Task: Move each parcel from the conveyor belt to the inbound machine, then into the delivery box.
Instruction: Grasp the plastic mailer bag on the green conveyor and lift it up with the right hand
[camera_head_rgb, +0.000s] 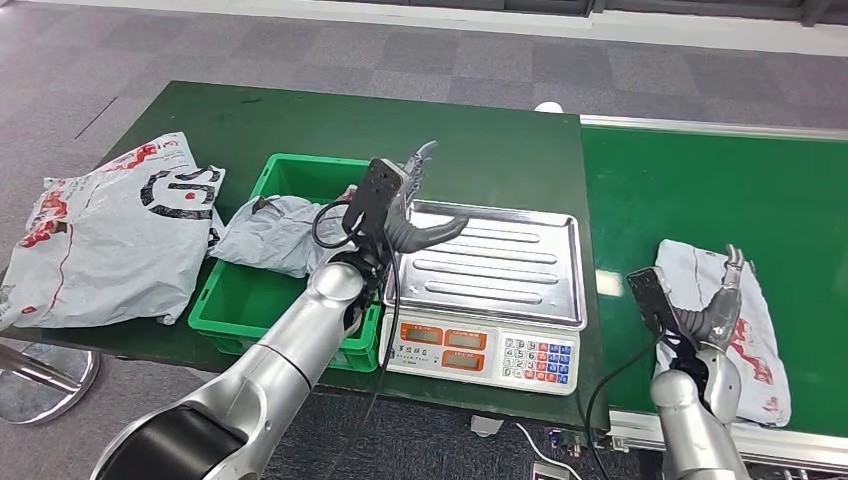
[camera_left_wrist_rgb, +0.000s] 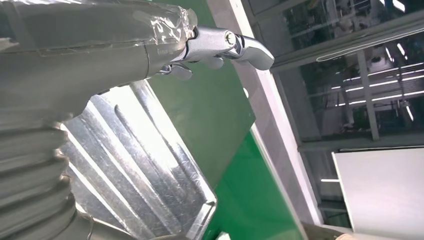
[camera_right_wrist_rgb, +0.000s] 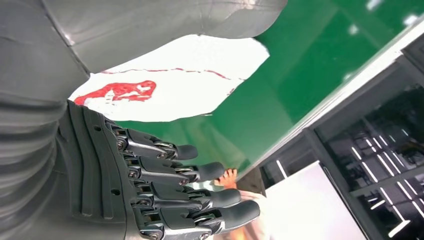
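Left robot hand (camera_head_rgb: 415, 205) hovers empty, fingers spread, over the scale tray (camera_head_rgb: 500, 265); right robot hand (camera_head_rgb: 715, 310) likewise above a parcel (camera_head_rgb: 760, 330).

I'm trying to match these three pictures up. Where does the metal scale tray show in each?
Head view: the tray lies mid-picture, right of the green box, left hand over its far-left corner.
Left wrist view: the ribbed tray spreads below the hand.
Right wrist view: not in it.
Shared landmark: the green belt.

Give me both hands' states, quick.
Left hand: open, empty, over the scale.
Right hand: open, empty, above the parcel on the belt.
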